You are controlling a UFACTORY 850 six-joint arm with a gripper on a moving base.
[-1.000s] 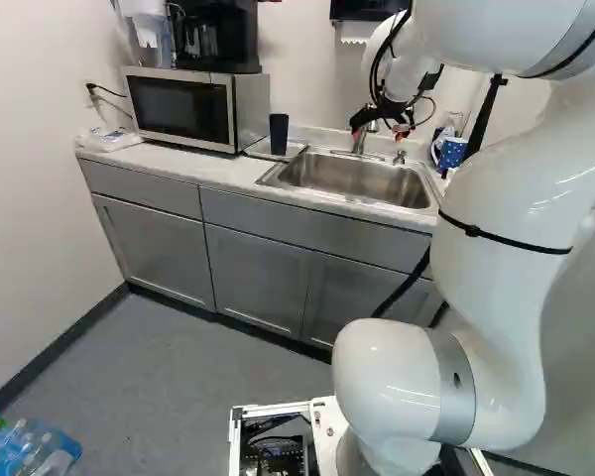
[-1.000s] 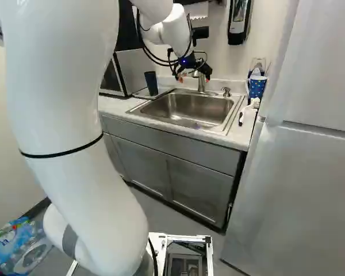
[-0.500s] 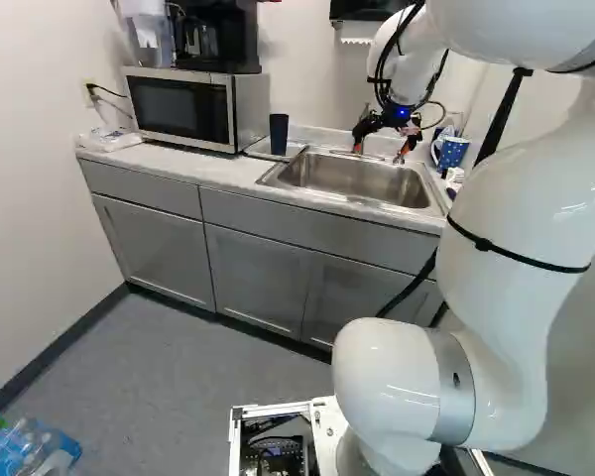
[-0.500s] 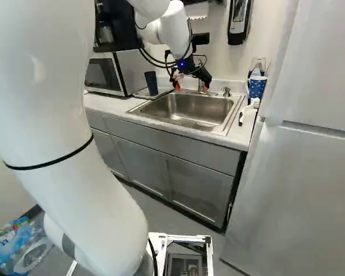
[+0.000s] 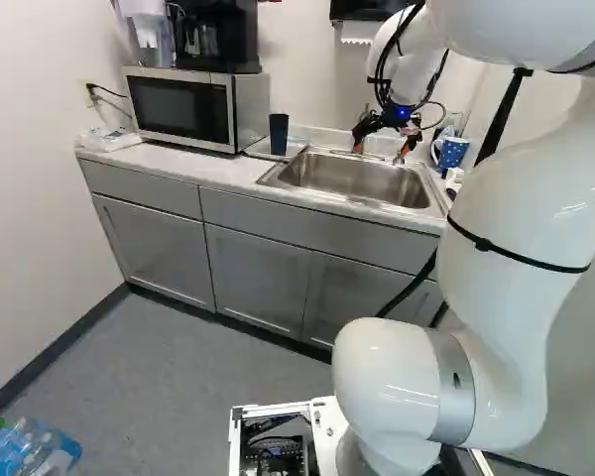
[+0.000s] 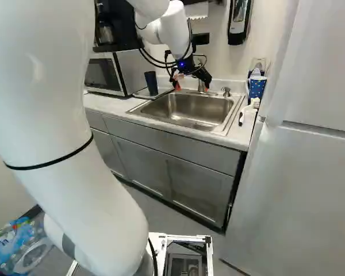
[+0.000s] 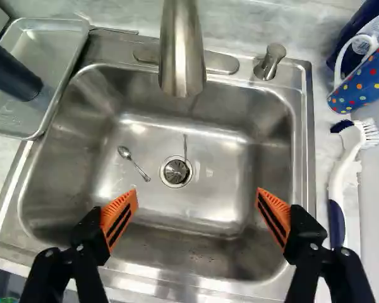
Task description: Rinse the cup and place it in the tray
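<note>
The counter (image 5: pixel 218 171) extends below the pincer (image 6: pixel 191 87), whose fingers are spread wide. The sink (image 7: pixel 221 202) is set directly beneath. The tray (image 7: pixel 57 41) lies ahead-left of the pincer; the cup (image 7: pixel 9 71) stands upright inside it. The spoon (image 7: pixel 134 164) rests in the sink, ahead of the pincer.

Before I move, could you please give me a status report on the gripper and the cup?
Gripper open, empty, over sink. Dark cup upright in tray. Faucet ahead of jaws; spoon in sink.
</note>
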